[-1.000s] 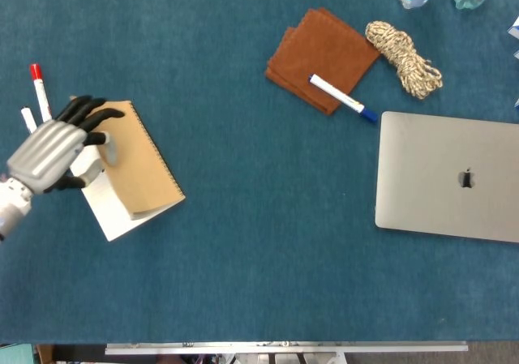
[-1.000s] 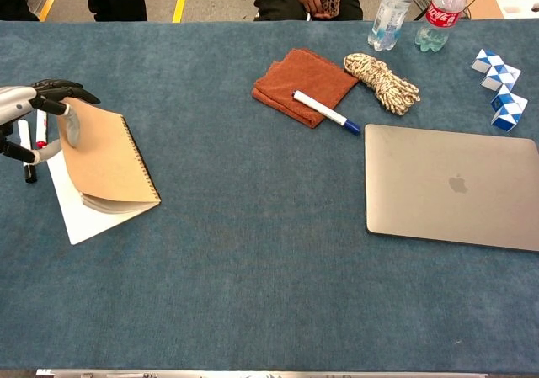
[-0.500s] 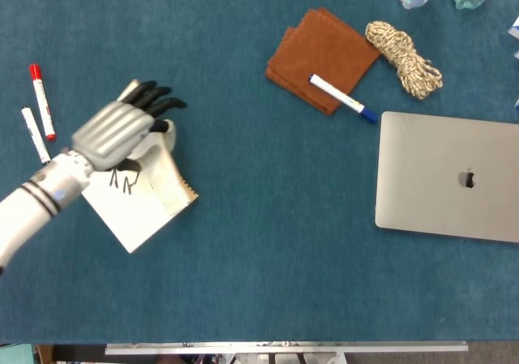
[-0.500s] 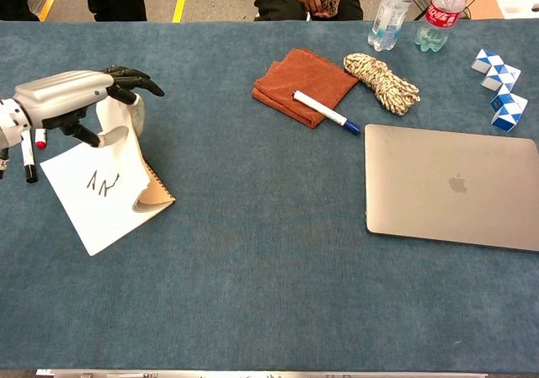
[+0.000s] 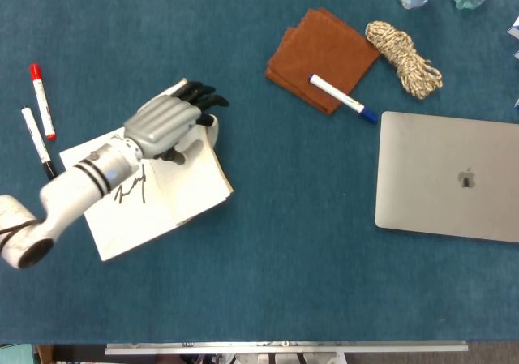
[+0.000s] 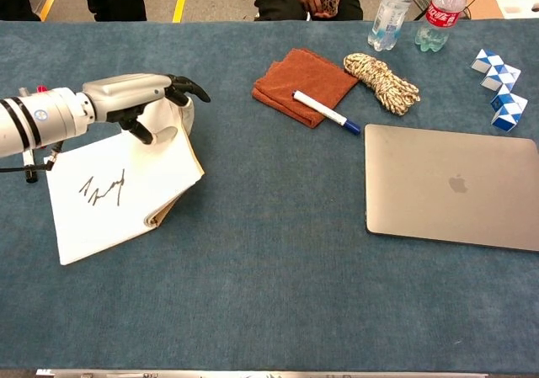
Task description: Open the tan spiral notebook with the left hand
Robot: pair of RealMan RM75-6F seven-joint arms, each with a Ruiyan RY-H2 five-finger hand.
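Observation:
The spiral notebook lies open at the left of the table, showing a white page with a black scribble. My left hand hovers over its far right corner, fingers pointing right. It pinches the turned cover, which curls up under the fingers with its pale inner side showing. A strip of tan shows at the notebook's right edge in the chest view. Neither view shows my right hand.
Two markers lie left of the notebook. A brown cloth carries a blue-capped marker, with a rope coil beside it. A closed laptop sits right; bottles and a blue-white puzzle stand behind.
My left hand has swept right and forward with the cover, turning it over. The tan cover no longer hides the page, and the notebook now lies open and flatter.

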